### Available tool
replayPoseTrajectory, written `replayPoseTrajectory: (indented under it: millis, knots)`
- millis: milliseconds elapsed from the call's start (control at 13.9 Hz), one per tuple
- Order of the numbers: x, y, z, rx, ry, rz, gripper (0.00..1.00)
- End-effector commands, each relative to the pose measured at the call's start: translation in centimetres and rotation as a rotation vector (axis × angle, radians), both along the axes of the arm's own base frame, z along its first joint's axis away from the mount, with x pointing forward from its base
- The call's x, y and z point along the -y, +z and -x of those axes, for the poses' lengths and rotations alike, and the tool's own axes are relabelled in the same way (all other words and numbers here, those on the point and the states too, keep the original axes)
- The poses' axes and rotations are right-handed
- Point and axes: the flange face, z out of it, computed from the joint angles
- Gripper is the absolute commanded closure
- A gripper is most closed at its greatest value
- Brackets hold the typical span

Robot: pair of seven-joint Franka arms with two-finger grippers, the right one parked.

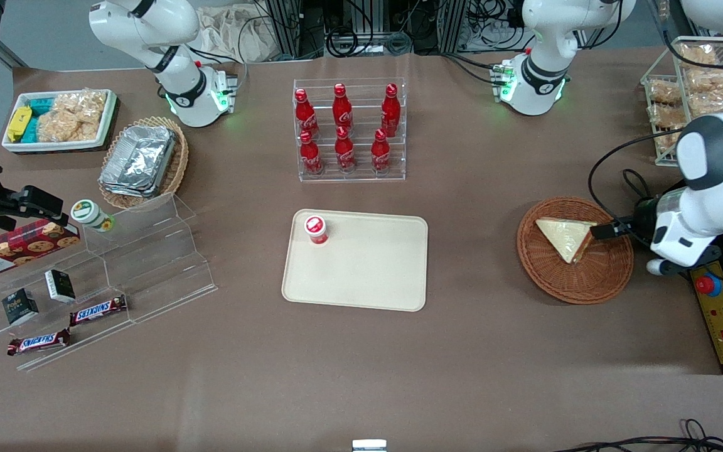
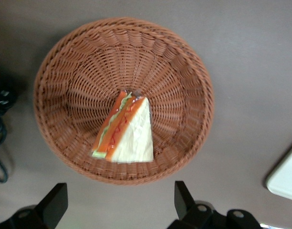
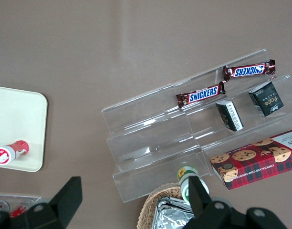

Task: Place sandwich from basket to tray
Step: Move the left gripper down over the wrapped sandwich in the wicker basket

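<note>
**Inspector:** Arm pose?

**Assistant:** The left arm reaches in from the working arm's end of the table, wrist bent over the basket (image 1: 575,250). Its gripper (image 1: 606,230) hangs above the basket's rim, clear of the wicker.

**Inspector:** The claw?

**Assistant:** Spread wide. In the wrist view both dark fingers (image 2: 53,204) stand well apart, with nothing between them. They touch neither basket nor sandwich (image 2: 127,131).

**Inspector:** The sandwich?

**Assistant:** In the basket, lying flat near the middle of the weave. Its orange and green cut side faces up along one edge; the white bread face lies beside it.

**Inspector:** The tray?

**Assistant:** The tray (image 1: 361,276) sits mid-table, well apart from the basket, toward the parked arm's end. A small red-capped cup (image 1: 315,229) stands at one corner of it.
</note>
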Motion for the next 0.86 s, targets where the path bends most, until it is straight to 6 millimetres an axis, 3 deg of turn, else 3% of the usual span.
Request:
replayPoseTrajectory:
  millis: [0,216,793]
  knots:
    - [-0.1,-3.7,0.4,-0.019,0.019,0.003,0.00]
    - [-1.2,-7.1,0.8,-0.023,0.029,-0.006,0.00]
    - [-1.3,-12.3,1.5,-0.037,0.045,-0.007,0.00]
